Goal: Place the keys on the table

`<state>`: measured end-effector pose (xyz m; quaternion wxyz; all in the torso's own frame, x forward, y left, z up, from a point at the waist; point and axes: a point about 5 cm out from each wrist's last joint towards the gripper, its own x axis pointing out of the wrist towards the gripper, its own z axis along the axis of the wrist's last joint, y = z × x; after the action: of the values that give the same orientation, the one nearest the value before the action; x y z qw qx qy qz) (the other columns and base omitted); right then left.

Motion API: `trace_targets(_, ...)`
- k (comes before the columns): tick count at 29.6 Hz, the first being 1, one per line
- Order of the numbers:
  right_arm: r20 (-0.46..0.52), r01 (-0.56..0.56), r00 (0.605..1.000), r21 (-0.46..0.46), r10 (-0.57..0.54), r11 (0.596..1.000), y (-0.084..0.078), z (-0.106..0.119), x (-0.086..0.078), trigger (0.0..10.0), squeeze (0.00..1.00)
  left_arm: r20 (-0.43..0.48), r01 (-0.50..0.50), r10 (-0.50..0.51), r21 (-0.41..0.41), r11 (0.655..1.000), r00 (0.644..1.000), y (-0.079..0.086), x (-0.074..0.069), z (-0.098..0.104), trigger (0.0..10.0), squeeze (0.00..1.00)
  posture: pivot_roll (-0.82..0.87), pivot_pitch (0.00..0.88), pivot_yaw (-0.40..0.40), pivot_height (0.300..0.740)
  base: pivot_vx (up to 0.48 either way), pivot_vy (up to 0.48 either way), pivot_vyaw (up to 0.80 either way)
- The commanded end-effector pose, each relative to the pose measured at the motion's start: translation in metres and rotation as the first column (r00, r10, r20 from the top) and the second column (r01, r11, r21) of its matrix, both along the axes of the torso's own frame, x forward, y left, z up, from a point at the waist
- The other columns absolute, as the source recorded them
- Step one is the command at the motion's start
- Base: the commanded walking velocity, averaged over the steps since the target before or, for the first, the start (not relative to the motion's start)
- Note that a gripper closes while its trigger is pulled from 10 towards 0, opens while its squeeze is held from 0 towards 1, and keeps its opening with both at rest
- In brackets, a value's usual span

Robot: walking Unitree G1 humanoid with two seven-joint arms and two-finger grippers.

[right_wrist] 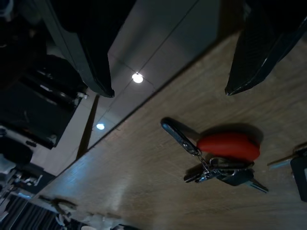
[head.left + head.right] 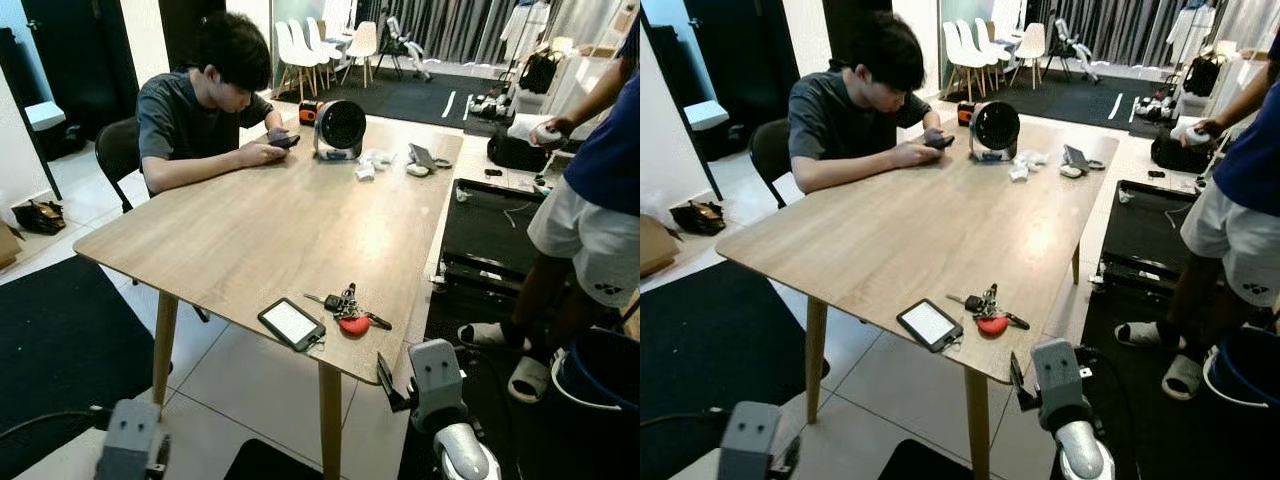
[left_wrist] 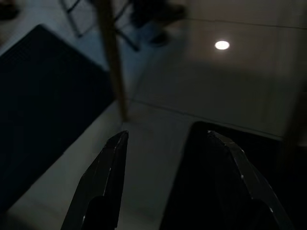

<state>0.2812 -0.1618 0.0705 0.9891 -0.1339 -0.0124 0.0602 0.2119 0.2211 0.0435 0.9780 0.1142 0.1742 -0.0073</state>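
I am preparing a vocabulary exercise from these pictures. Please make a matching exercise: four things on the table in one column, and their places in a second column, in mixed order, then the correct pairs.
Things:
1. keys
2. e-reader
3. small fan
4. phone

Places:
A. in the seated person's hands
B. at the far end of the table, standing upright
C. near the front edge, beside a red tag
D. near the front edge, flat, screen up, to the robot's left of the keys

Pairs: 1-C, 2-D, 3-B, 4-A
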Motion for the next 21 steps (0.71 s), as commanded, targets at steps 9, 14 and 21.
trace_targets(9,-0.087,0.162,0.982,-0.049,-0.166,0.986,-0.038,-0.022,-0.016,10.0,0.0,0.047,0.149,-0.149,-0.011,0.989,0.988,-0.004,0.017,0.012,10.0,0.0,0.03,0.127,0.04,0.74,0.0,0.0,0.0)
trace_targets(14,-0.135,0.212,0.966,-0.089,-0.222,0.973,-0.058,-0.036,-0.028,10.0,0.0,-0.008,0.304,-0.305,0.1,0.947,0.952,-0.005,0.012,0.006,10.0,0.0,0.03,0.125,0.047,0.74,0.0,0.0,0.0)
trace_targets(21,-0.27,0.221,0.931,-0.122,-0.247,0.968,-0.06,-0.07,-0.052,10.0,0.0,-0.123,0.301,-0.292,0.062,0.952,0.948,-0.01,-0.002,-0.024,10.0,0.0,0.03,0.123,0.05,0.74,0.0,0.0,0.0)
